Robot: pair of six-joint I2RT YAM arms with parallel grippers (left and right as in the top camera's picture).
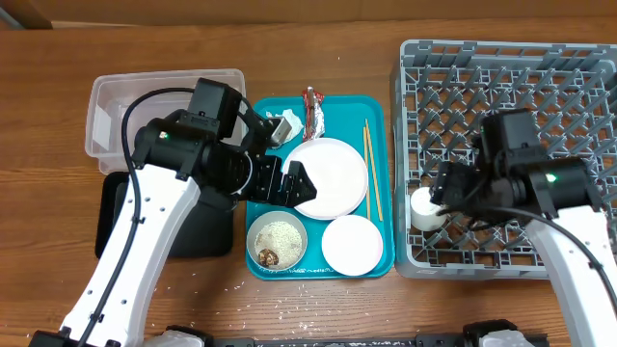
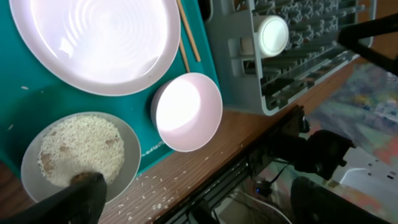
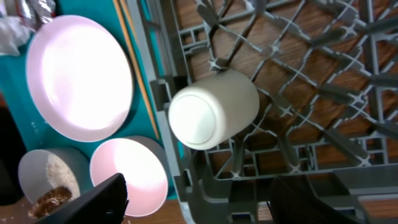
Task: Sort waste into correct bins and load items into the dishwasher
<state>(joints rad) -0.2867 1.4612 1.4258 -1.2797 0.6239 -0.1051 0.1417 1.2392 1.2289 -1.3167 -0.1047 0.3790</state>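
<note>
My left gripper (image 1: 286, 183) (image 2: 199, 205) is open and empty, over the left edge of the large pale plate (image 1: 331, 178) (image 2: 102, 43) on the teal tray. In front of it stand the whitish bowl (image 1: 278, 241) (image 2: 81, 152) holding rice crumbs and the pink bowl (image 1: 352, 243) (image 2: 186, 112) (image 3: 130, 174). The tissue (image 1: 281, 123), the wrapper (image 1: 313, 111) and the chopsticks (image 1: 367, 164) lie on the tray. My right gripper (image 1: 439, 188) (image 3: 205, 199) is open, just by the white cup (image 1: 425, 207) (image 3: 214, 109), which stands upside down in the grey rack (image 1: 511, 96) (image 3: 323, 93).
The clear tub (image 1: 145, 106) and the black tray (image 1: 207, 236) stand left of the teal tray (image 1: 384, 262); my left arm passes over both. Loose rice crumbs (image 1: 289, 280) (image 2: 168, 193) lie on the table near its front edge.
</note>
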